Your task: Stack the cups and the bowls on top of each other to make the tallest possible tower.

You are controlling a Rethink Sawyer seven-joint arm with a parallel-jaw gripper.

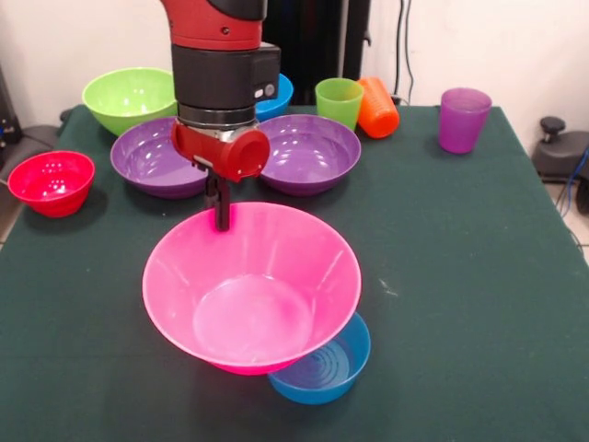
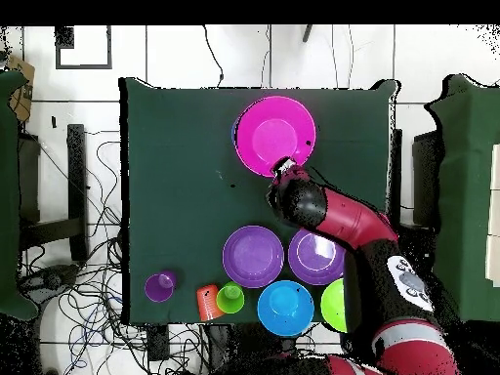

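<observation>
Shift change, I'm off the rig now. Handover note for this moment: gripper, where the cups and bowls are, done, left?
Gripper: at the far rim of the pink bowl; shut.
Pink bowl sits partly over a blue bowl at the camera-side edge.
Two purple bowls mid-table, a second blue bowl and the lime green bowl behind them, the red bowl apart at the table's edge.
Green cup upright, orange cup tipped against it, purple cup alone.
Done: at most pink on blue.
Left: everything else.

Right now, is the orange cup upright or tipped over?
Tipped over. The orange cup lies on its side against the upright green cup.
</observation>
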